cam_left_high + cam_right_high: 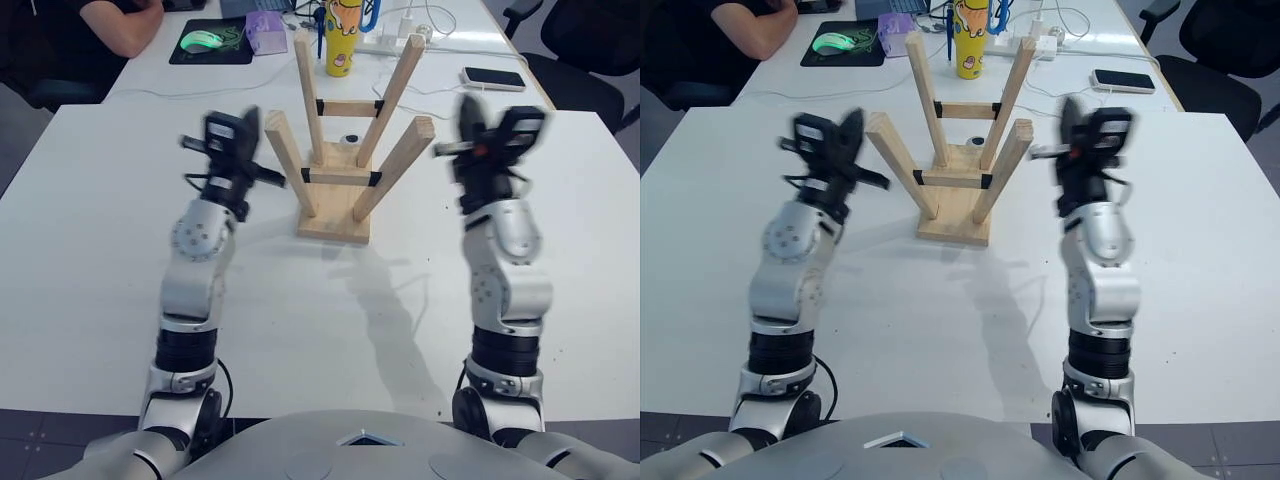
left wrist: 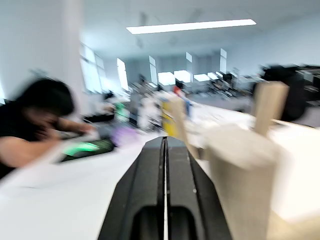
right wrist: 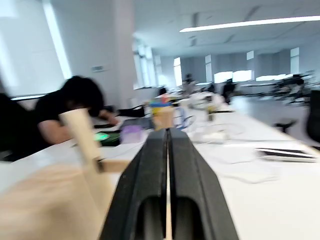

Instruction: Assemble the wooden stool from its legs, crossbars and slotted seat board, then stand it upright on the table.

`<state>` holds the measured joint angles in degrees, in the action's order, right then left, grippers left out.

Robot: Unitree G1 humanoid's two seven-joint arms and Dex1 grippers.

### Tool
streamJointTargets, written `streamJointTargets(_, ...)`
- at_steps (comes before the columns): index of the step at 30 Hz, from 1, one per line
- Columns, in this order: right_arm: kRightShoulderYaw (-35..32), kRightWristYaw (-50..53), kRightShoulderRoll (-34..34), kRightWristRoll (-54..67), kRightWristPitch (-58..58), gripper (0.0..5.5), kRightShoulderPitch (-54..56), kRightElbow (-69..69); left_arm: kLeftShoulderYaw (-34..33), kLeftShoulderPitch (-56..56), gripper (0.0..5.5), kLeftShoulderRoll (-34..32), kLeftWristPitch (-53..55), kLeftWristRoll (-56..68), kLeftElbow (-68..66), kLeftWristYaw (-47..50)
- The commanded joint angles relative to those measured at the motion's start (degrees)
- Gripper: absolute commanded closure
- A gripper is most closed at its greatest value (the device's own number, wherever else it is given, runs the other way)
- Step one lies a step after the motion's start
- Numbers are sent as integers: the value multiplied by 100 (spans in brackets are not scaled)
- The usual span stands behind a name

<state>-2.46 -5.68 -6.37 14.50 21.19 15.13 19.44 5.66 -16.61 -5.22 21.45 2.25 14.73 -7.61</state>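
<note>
Stool: the wooden stool (image 1: 338, 170) sits upside down in the middle of the white counter (image 1: 90, 260). All its parts look joined.
Seat board: the seat board (image 1: 333, 226) lies flat on the counter, at the bottom.
Legs: four legs (image 1: 305, 90) point up and lean outward.
Crossbars: the crossbars (image 1: 340, 178) sit between the legs, with black ends.
Left jaws: on the left arm (image 1: 200, 250), at 9 o'clock from the stool and close to a leg but not touching it. They are pressed together and hold nothing.
Right jaws: on the right arm (image 1: 505, 250), at 3 o'clock from the stool, a little apart from it. They show just a thin slit and hold nothing.
How it will feel: I think it is hard, stiff wood, light enough to lift but tippy while it turns.
Where to grab: likely one leg on each side, near a crossbar, since the joints may pull loose.
Step left: flip it onto its legs.
Room: there is wide bare counter from 4 to 8 o'clock.
Watch out: at 12 o'clock stands a yellow cup (image 1: 342, 40), and at 2 o'clock lies a phone (image 1: 493, 77).
</note>
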Motion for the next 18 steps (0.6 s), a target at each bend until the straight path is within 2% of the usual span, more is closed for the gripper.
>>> streamJointTargets(1,151,-152,-110,-15,268,548,-8,-106,275,-158,550,87,147,20,-47,-162)
streamJointTargets(7,-685,312,-577,-403,46,548,111,-425,-564,52,550,-273,-33,-254,153,359)
streamJointTargets(11,-925,395,-493,-348,-304,548,157,-274,-857,170,550,-272,-334,-428,408,707)
streamJointTargets(12,-734,133,-413,-159,-330,548,183,-186,-646,144,550,-260,-358,-397,424,540)
streamJointTargets(15,467,-738,-518,-72,373,548,12,-144,421,96,550,-113,136,-117,256,-320)
streamJointTargets(18,537,-617,-527,-173,750,548,-163,-253,606,188,550,36,471,-141,146,-284)
